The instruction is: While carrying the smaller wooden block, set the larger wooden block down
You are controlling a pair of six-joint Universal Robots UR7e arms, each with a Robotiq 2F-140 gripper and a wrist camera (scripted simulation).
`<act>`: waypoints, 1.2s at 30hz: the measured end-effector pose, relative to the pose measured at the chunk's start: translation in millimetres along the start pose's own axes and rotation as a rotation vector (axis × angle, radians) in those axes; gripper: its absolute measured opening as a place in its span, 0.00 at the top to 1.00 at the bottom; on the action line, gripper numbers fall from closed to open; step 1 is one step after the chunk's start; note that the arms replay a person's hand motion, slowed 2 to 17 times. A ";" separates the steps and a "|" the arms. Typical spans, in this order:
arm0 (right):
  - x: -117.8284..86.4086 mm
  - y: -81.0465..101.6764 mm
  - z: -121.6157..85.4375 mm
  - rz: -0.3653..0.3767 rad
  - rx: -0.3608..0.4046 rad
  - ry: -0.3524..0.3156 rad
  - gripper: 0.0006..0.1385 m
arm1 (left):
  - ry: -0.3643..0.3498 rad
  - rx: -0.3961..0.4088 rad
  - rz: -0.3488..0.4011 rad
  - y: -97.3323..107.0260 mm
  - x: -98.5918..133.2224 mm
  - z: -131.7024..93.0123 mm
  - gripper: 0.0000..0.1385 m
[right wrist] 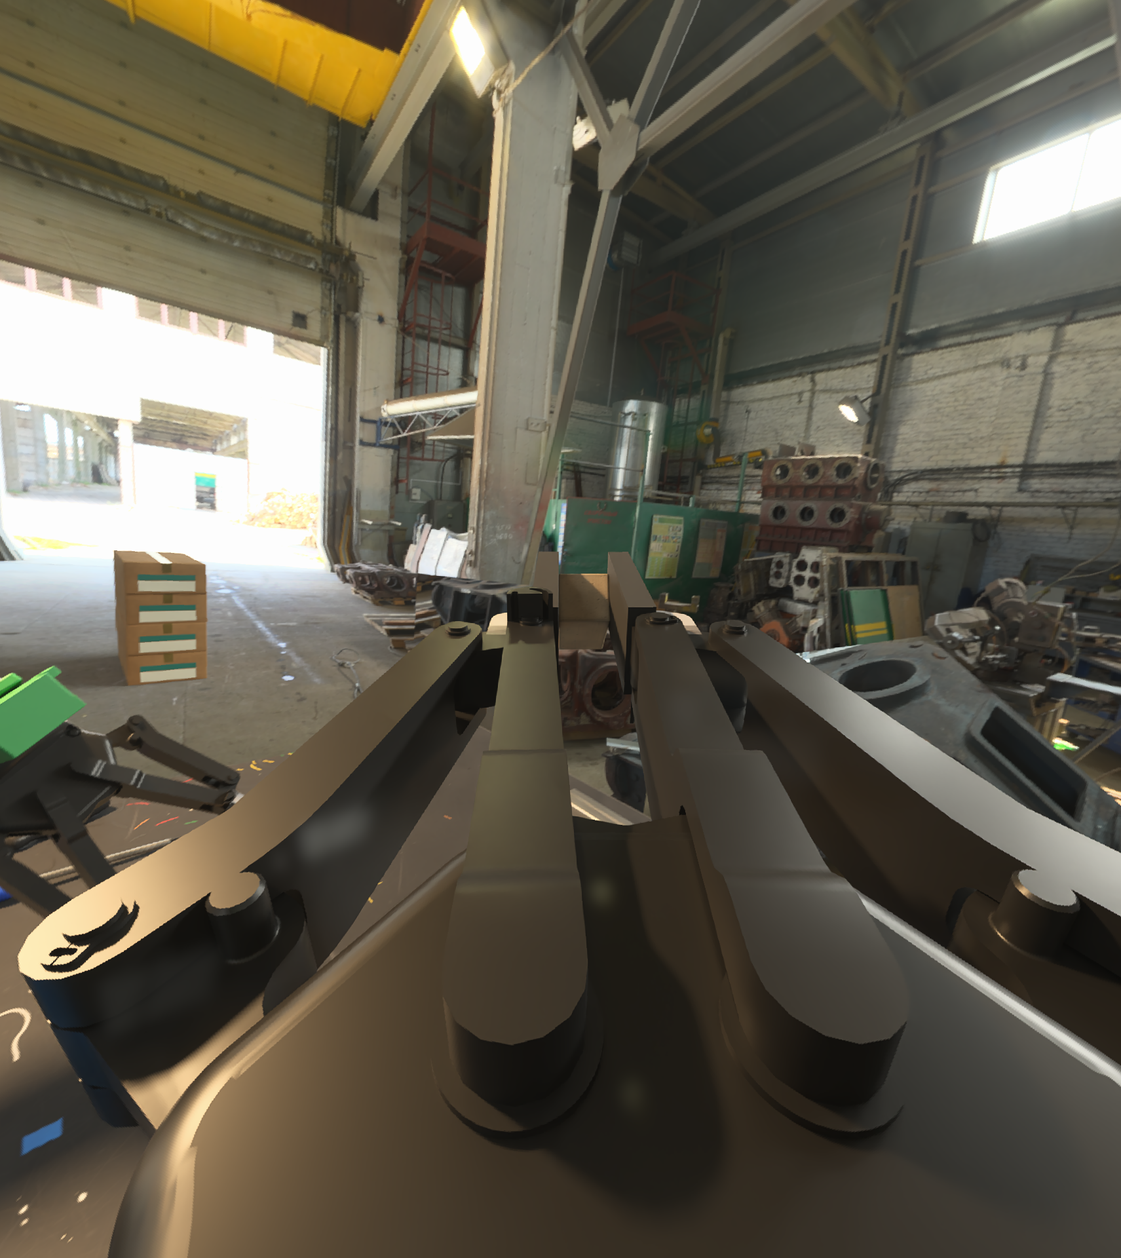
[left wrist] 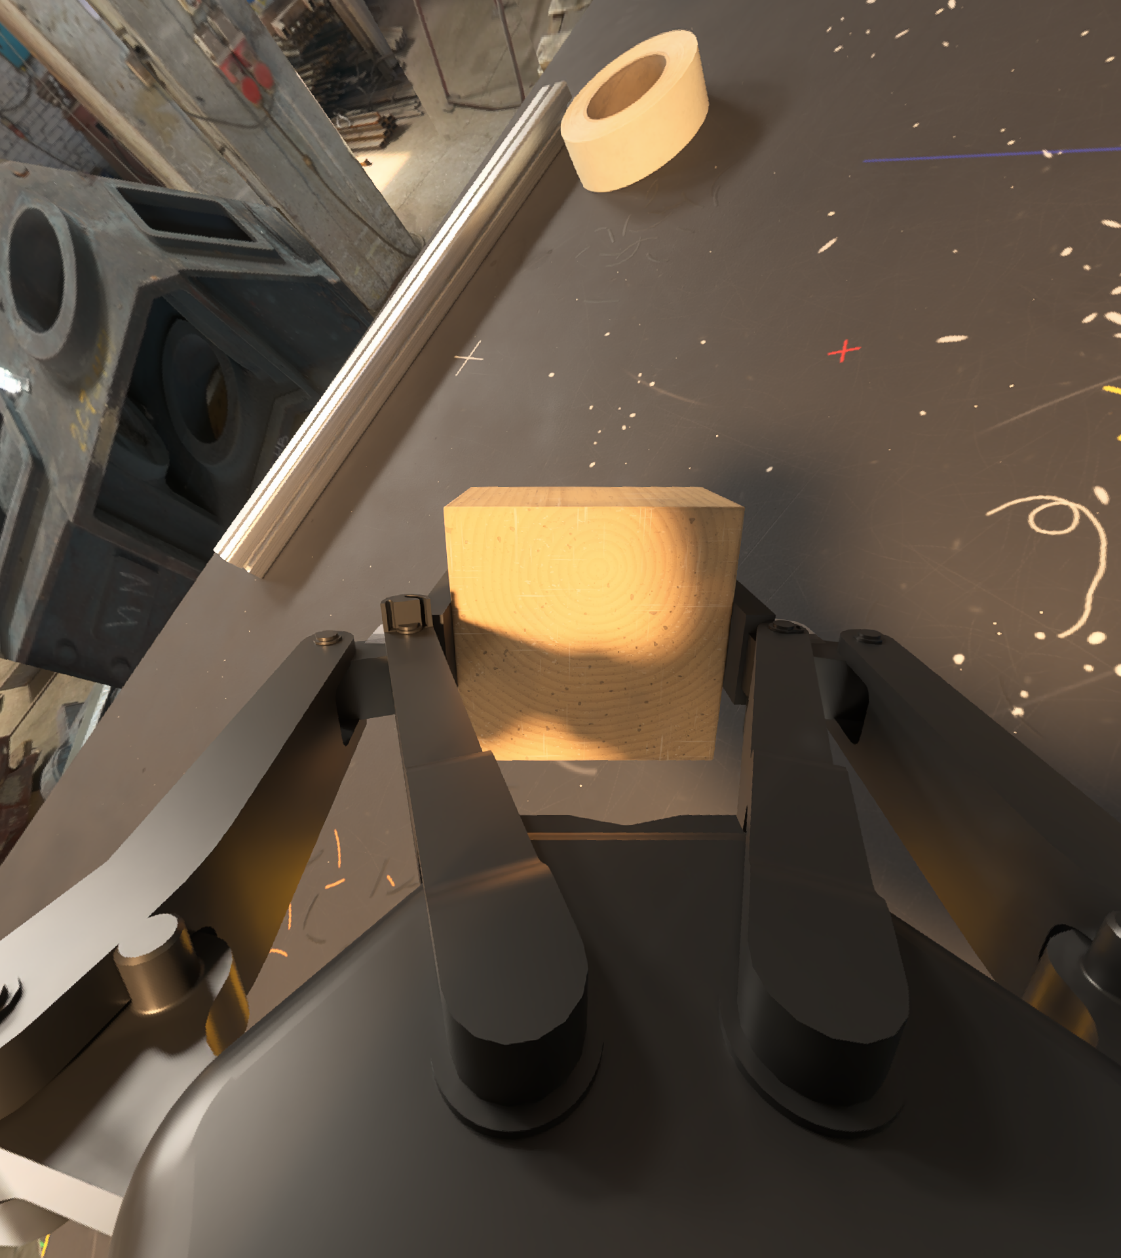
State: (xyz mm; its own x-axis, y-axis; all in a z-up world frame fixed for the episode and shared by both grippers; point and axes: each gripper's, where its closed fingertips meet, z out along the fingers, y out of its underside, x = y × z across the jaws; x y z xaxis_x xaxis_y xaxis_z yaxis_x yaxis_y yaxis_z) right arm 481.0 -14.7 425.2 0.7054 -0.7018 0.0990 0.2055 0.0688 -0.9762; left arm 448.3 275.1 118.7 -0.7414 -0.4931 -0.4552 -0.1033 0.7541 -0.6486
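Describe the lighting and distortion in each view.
Left wrist view: a warm light patch falls on the block, its lower part in shadow; the table is dim. Right wrist view: the doorway is blown out white; pillars bend with wide-angle distortion.

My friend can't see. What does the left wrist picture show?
The left end effector grips a big wooden block by its two sides, above a dark table speckled with paint marks. Farther back, a pale ring lies near the table's edge.
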 end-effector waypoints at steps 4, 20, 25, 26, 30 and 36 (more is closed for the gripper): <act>16.9 -22.9 -11.7 -0.023 0.045 0.046 0.87 | 0.012 -0.009 0.005 2.0 3.3 3.3 0.42; 63.4 -98.9 -48.5 -0.125 0.188 0.192 0.87 | 0.056 -0.060 0.001 16.4 14.3 18.4 0.42; 76.8 -114.2 -60.6 -0.162 0.212 0.253 0.87 | 0.062 -0.071 0.006 19.5 16.5 20.9 0.42; 79.6 -116.3 -63.1 -0.169 0.215 0.267 0.87 | 0.062 -0.073 0.007 20.2 16.8 21.3 0.42; 90.8 -122.9 -73.8 -0.190 0.231 0.318 0.87 | 0.068 -0.080 0.011 22.4 18.3 22.7 0.42; 104.7 -131.7 -89.4 -0.186 0.273 0.372 0.87 | 0.076 -0.092 0.013 26.8 19.4 25.0 0.42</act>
State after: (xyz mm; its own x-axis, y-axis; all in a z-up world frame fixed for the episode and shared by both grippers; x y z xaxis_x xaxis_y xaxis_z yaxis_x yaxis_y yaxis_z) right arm 467.2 -160.6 546.9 0.3602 -0.9219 0.1426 0.5099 0.0666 -0.8576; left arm 447.7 274.9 77.2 -0.7906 -0.4518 -0.4133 -0.1515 0.7983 -0.5829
